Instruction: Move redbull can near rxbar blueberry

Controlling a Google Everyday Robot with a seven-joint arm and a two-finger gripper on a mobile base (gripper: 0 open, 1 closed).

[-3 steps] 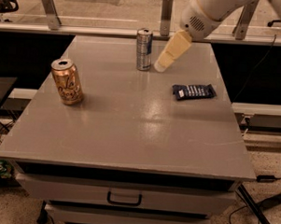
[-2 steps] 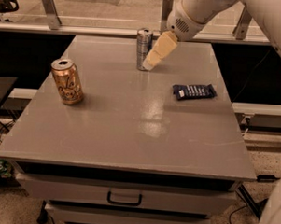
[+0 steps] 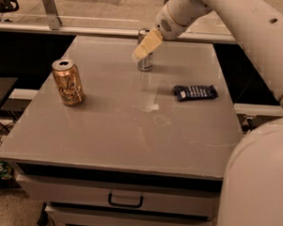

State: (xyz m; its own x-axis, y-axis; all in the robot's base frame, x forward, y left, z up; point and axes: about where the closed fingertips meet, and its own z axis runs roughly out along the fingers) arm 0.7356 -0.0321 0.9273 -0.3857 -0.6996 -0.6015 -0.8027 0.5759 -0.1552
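The redbull can (image 3: 144, 63) stands upright at the back middle of the grey table (image 3: 113, 123), partly hidden by my gripper. My gripper (image 3: 145, 46) hangs from the white arm that comes in from the upper right, and its cream fingers sit right at the can's upper part, in front of it. The rxbar blueberry (image 3: 195, 92), a flat dark navy wrapper with white lettering, lies on the table to the right of the can and nearer the front, about a can's height away.
A wider gold can (image 3: 67, 82) stands upright at the table's left. The arm's large white body (image 3: 256, 186) fills the right side. A drawer handle (image 3: 126, 199) shows below the front edge. A rail (image 3: 88, 30) runs behind the table.
My gripper has moved left across the table's back, from just right of the redbull can to directly over its upper part. The cans and the bar have not moved.
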